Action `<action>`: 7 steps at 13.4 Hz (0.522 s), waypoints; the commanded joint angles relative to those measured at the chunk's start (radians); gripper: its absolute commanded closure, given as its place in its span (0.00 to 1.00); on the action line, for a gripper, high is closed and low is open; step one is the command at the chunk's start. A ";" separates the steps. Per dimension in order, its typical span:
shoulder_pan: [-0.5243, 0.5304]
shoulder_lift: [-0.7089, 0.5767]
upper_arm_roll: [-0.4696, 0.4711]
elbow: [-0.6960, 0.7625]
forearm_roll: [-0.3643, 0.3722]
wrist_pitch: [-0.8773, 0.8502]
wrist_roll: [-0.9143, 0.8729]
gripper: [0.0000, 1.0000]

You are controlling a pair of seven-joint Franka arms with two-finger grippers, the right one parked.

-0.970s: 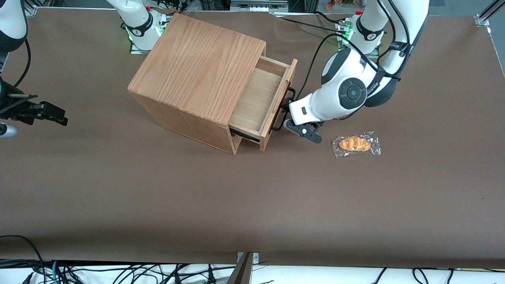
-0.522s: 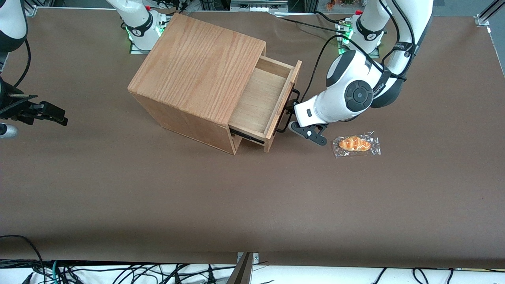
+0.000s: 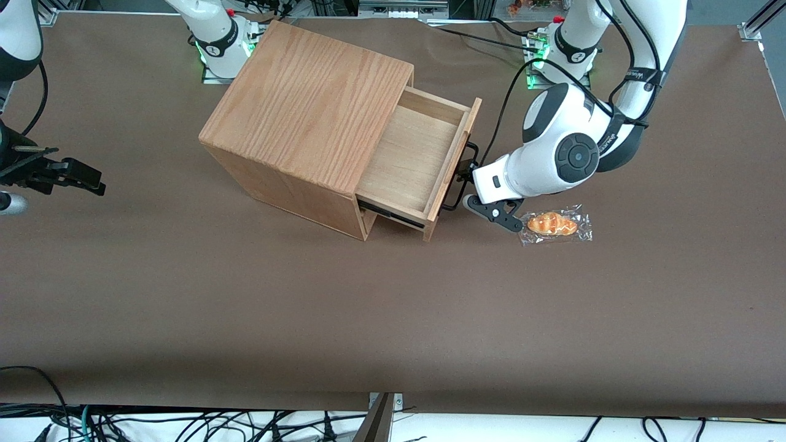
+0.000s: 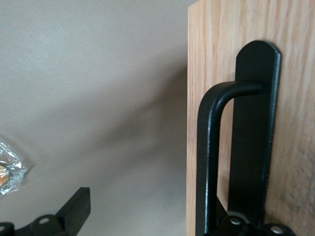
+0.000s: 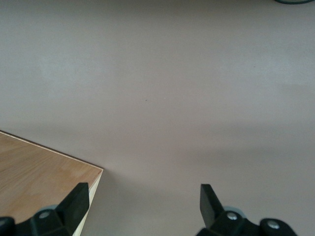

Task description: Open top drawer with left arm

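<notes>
Brown matting covers the table (image 3: 245, 307), where an oak cabinet (image 3: 307, 104) stands well back from the front camera. Its top drawer (image 3: 417, 156) is drawn well out toward the working arm's end of the table, its pale bottom showing. At the drawer front, the left arm's gripper (image 3: 465, 184) is spread wide, hooking one finger inside the black bar handle (image 4: 209, 162). That handle's long axis runs across the pull, so the likely next motion is straight away from the cabinet. A wrapped pastry (image 3: 554, 224) lies just beside the gripper.

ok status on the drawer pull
Black two-finger gripper at the thin black bar handle. Shallow light-oak top drawer well out. Plastic-wrapped bread roll on table beside the wrist.
</notes>
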 commanded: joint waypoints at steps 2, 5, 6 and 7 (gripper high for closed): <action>0.010 -0.047 0.013 -0.008 0.017 -0.021 0.045 0.00; 0.010 -0.055 0.011 0.005 -0.056 -0.023 0.046 0.00; 0.010 -0.058 0.011 0.005 -0.069 -0.024 0.046 0.00; 0.010 -0.061 0.010 0.008 -0.072 -0.033 0.046 0.00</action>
